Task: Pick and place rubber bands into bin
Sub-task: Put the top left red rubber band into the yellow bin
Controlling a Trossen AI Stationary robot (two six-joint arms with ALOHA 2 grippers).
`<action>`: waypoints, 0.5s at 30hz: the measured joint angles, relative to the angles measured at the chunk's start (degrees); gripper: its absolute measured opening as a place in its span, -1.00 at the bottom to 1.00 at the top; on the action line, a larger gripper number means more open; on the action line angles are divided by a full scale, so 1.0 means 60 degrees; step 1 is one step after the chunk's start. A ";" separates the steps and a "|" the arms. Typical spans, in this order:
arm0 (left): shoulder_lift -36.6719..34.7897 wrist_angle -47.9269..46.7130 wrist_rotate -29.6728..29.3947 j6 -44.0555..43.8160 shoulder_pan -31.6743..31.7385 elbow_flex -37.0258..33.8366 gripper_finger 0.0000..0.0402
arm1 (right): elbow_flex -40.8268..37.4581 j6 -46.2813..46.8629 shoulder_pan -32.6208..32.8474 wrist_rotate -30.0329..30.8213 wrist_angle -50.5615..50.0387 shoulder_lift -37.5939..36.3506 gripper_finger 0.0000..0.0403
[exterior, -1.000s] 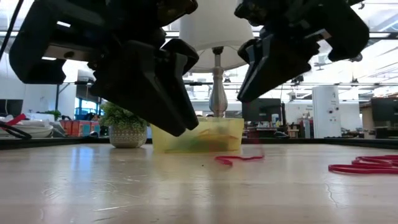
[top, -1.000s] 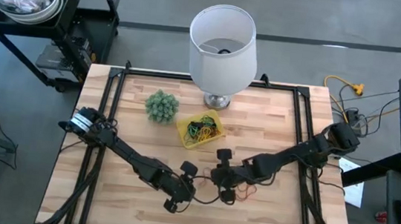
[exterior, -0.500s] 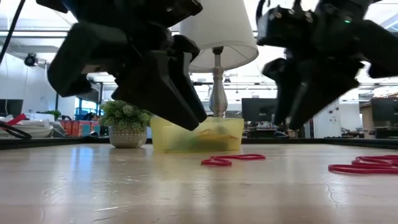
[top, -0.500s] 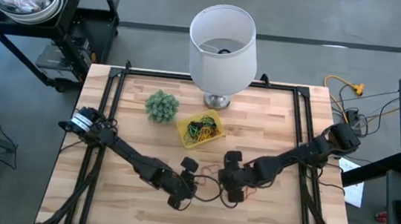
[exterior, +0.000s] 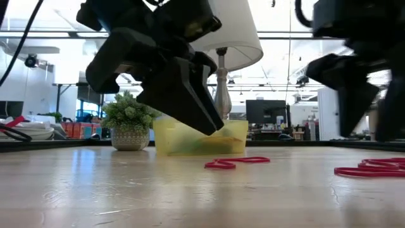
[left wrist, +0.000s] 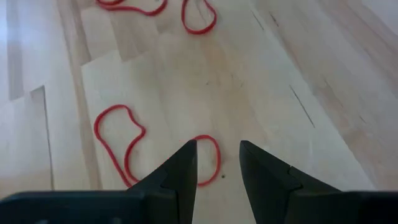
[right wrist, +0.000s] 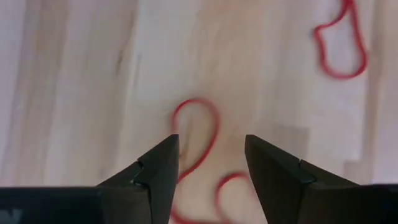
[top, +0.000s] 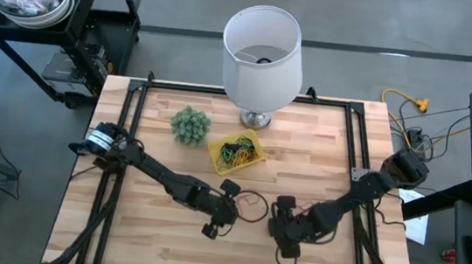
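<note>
A white fabric lamp (top: 261, 56) with a silver metal base stands on the light wooden desk (top: 146, 237), near a fuzzy green ball plant (top: 190, 125).

Both dark arms reach low toward the middle of the table. The left gripper (top: 226, 210) has its fingers apart. The right gripper (top: 282, 234) is partly open too.

Left gripper (left wrist: 217, 163) fingers parted above pale wooden tabletop (left wrist: 280, 74); thin red rubber bands (left wrist: 118, 146) at 9 and 12 o'clock.

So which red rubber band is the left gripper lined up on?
The twisted red rubber band directly ahead of the open left gripper; two others lie farther off.
</note>
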 joint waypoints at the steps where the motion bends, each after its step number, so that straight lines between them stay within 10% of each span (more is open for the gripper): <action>1: 0.0073 0.0032 0.0096 0.0001 0.0055 0.0012 -0.48 | 0.0000 0.0168 0.0114 0.0000 -0.0072 0.0000 -0.12; 15: 0.1064 -0.0017 0.0310 -0.0049 0.0322 0.0357 -0.48 | 0.0000 0.1977 0.1219 0.0183 -0.0303 0.0000 -0.25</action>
